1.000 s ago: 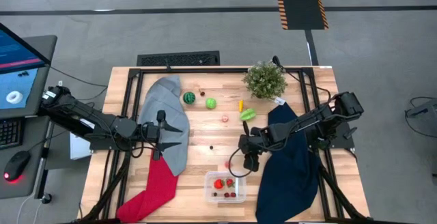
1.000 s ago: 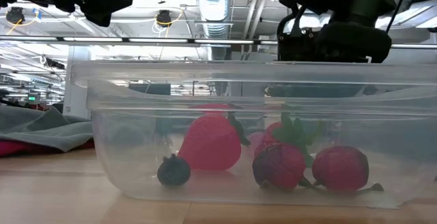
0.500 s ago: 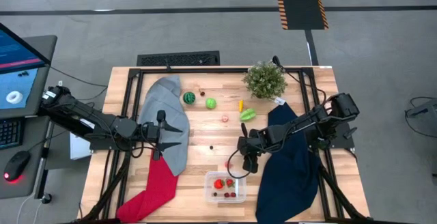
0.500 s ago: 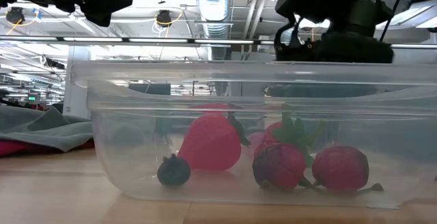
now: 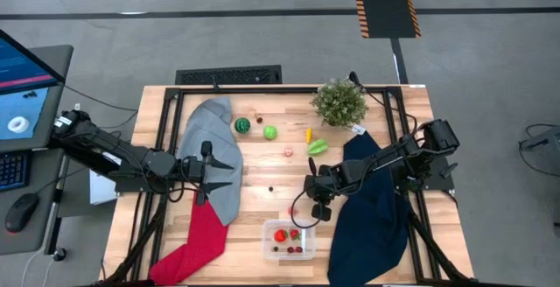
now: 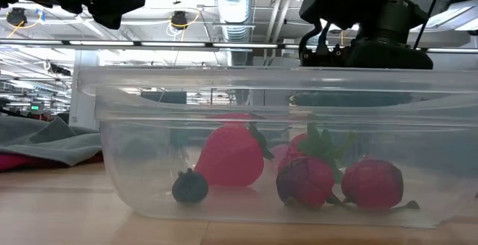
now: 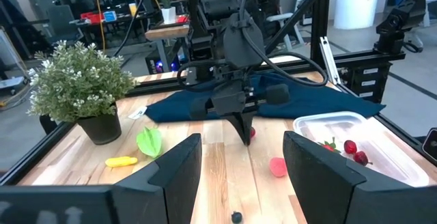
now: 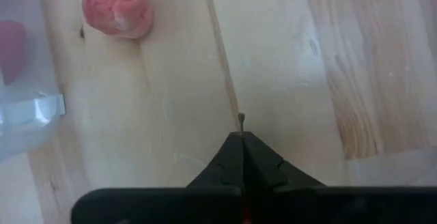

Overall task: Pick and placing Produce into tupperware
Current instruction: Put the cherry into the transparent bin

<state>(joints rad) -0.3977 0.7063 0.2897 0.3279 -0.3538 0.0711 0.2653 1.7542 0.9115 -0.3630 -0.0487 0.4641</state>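
Right gripper (image 5: 318, 213), lower centre of the high view: fingers pressed together, pinching a small red fruit's thin stem. The pink toy fruit (image 8: 117, 7) lies just beside the clear tupperware (image 5: 290, 241). Probably light, smooth and rolling; grasp across its middle. Left gripper (image 5: 208, 180) spread.

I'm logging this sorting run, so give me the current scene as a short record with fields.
Tupperware: at the table's near edge, holding red pieces and a dark berry
Right end effector: shut, tips low over bare wood beside the tupperware; it grips a small red fruit's thin stem
Left end effector: open, empty, over the grey cloth
Loose produce: pink piece by the right end effector; striped melon and green ball farther back
Other: potted plant
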